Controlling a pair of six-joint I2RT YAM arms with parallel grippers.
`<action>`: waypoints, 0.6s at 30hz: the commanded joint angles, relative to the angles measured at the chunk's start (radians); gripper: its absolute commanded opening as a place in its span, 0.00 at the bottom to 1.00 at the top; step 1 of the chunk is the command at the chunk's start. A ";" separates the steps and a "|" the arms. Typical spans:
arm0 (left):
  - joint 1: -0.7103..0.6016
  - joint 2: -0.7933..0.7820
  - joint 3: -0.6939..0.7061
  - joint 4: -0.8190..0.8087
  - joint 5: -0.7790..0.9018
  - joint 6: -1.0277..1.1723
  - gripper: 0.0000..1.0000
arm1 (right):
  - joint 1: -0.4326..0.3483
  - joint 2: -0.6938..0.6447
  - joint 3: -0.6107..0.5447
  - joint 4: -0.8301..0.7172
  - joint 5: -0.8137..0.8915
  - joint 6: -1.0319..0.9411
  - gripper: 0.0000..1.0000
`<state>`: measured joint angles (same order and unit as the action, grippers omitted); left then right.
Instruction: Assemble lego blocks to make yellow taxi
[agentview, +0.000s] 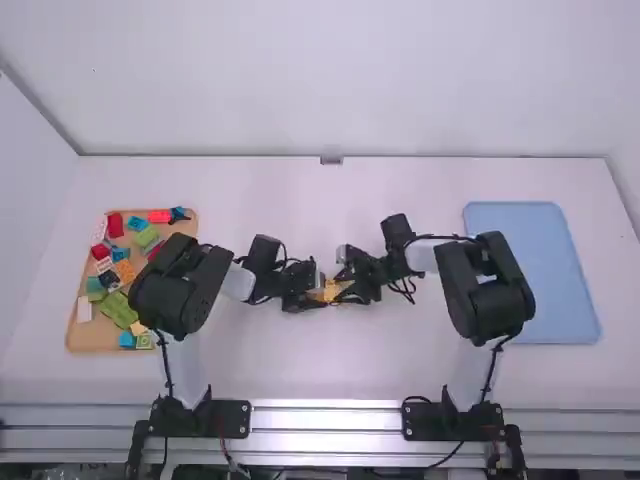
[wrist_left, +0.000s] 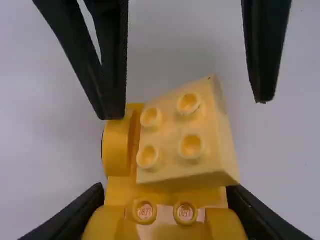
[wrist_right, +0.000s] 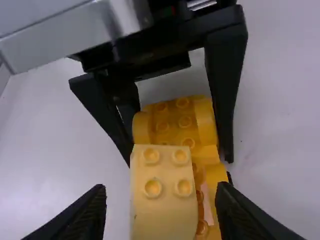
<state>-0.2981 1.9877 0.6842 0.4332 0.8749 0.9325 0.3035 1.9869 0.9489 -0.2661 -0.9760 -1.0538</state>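
Over mid-desk (agentview: 330, 375), the left gripper (wrist_left: 166, 194), at nine o'clock, clamps its jaws on the yellow car base (wrist_right: 172, 120), likely bracing it; from three o'clock, the right gripper (wrist_right: 161, 189) spreads jaws wide around the tilted pale-yellow block (wrist_left: 170, 132), perhaps to seat it.

Smooth plastic pale-yellow block (wrist_left: 171, 131), matt white table (agentview: 300, 365), shiny metal rail (agentview: 325, 419).

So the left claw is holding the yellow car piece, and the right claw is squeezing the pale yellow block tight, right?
Not quite: the right claw isn't squeezing the pale yellow block. Its fingers are spread open, wider than the block, as the left wrist view shows. The left claw is holding the yellow car piece.
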 joint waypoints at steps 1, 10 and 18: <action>-0.003 0.010 -0.009 -0.008 -0.003 0.000 0.28 | 0.002 0.017 0.003 -0.008 0.026 0.010 0.58; -0.003 0.010 -0.009 -0.008 -0.003 0.000 0.28 | 0.026 0.023 -0.002 -0.003 0.051 0.022 0.55; -0.003 0.010 -0.009 -0.008 -0.003 0.000 0.28 | 0.024 0.057 -0.002 0.022 0.051 0.047 0.53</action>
<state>-0.2981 1.9877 0.6842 0.4335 0.8749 0.9333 0.3244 2.0022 0.9493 -0.2291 -0.9890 -1.0267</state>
